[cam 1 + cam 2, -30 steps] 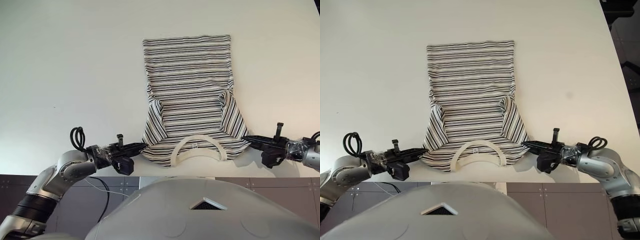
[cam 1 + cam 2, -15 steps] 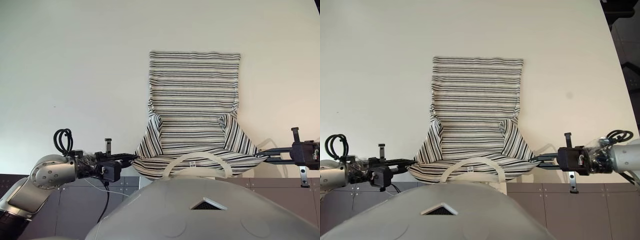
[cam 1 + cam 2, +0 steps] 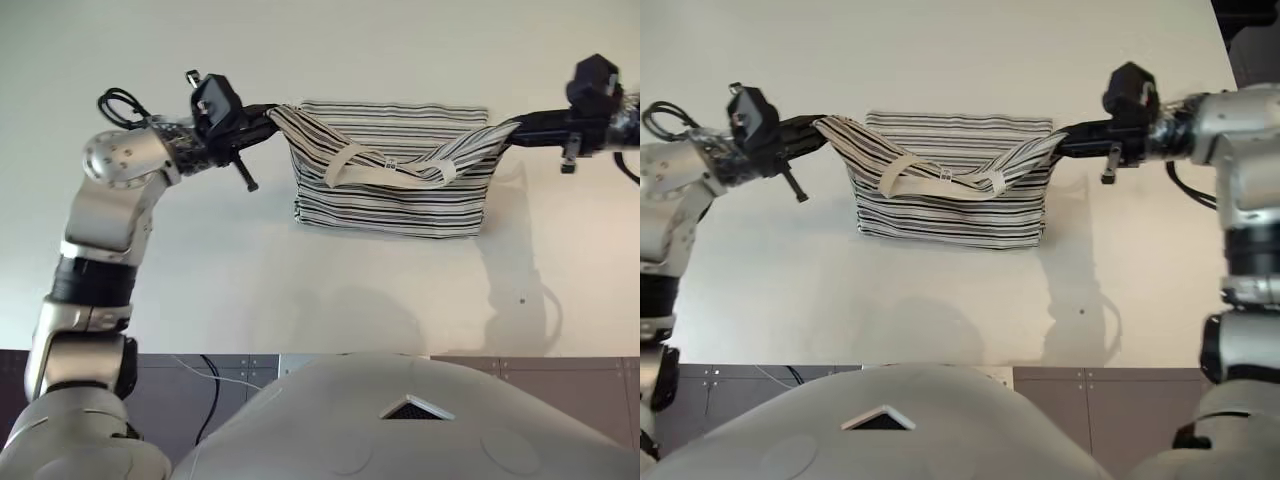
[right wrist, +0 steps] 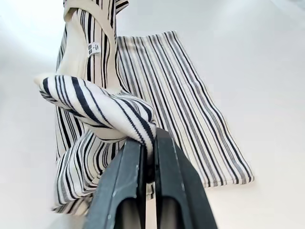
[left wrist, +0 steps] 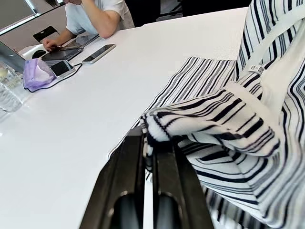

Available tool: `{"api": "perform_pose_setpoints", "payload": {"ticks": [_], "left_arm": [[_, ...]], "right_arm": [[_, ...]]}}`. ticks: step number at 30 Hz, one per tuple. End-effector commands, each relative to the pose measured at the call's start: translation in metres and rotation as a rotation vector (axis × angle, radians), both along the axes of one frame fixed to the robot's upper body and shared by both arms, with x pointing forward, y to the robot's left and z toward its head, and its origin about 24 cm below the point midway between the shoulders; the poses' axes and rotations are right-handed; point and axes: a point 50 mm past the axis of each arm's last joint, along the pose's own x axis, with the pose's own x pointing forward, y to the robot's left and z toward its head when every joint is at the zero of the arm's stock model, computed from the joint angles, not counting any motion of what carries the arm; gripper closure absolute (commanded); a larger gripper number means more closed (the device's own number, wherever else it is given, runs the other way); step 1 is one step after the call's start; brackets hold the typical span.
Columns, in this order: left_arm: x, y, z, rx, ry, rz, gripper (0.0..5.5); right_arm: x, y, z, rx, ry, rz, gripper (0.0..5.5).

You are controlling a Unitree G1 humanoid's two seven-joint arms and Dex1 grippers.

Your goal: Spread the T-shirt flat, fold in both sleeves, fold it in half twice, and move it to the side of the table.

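The black-and-white striped T-shirt (image 3: pixel 390 195) lies doubled over on the white table (image 3: pixel 200 290), its cream collar (image 3: pixel 385 165) hanging on top between the two arms. My left gripper (image 3: pixel 272 110) is shut on the left shoulder corner, held above the table over the far hem. My right gripper (image 3: pixel 515 125) is shut on the right shoulder corner at the same height. Up close, a bunched striped fold (image 5: pixel 190 119) sits pinched at my left gripper (image 5: pixel 152 143), and another fold (image 4: pixel 95 100) at my right gripper (image 4: pixel 147 138). The sleeves are tucked inside.
The table's near edge (image 3: pixel 200 351) runs across below the shirt. At the far end of the table, in the left wrist view, lie phones (image 5: pixel 97 53), a purple cloth (image 5: pixel 35 76) and a seated person's arm (image 5: pixel 102 26). Bare table surrounds the shirt.
Both grippers have lifted the shoulder end from the near table edge and carried it up and away toward the far hem, doubling the shirt over itself.
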Motion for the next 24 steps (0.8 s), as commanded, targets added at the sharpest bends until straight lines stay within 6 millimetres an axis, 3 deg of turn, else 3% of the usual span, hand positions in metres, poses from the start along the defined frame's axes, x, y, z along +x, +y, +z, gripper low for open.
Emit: {"api": "perform_pose_setpoints", "payload": {"ticks": [1,5,6,9,11,18,21,24], "left_arm": [[0.035,-0.010,-0.015,0.083,0.024,0.036,5.40],[0.058,-0.015,-0.040,0.135,0.071,0.120,5.40],[0.059,-0.014,-0.049,0.152,0.093,0.141,5.14],[0.059,-0.014,-0.069,0.175,0.127,0.201,4.70],[0.064,-0.015,-0.070,0.106,0.134,0.266,4.41],[0.079,-0.011,-0.064,-0.114,0.240,0.502,4.37],[0.077,-0.008,-0.071,-0.058,0.279,0.547,4.37],[0.080,-0.008,-0.063,0.010,0.154,0.524,4.37]], "right_arm": [[0.035,0.003,-0.007,-0.037,-0.006,-0.086,5.39],[0.048,-0.001,-0.026,-0.106,0.010,-0.189,5.39],[0.048,-0.002,-0.035,-0.145,0.012,-0.212,5.40],[0.050,-0.001,-0.053,-0.179,0.007,-0.315,4.75],[0.051,-0.003,-0.060,-0.153,0.012,-0.406,4.41],[0.045,-0.012,-0.079,-0.047,0.069,-0.646,3.15],[0.045,-0.011,-0.082,-0.027,0.059,-0.685,2.59],[0.054,-0.006,-0.068,0.052,-0.043,-0.693,2.59]]}}
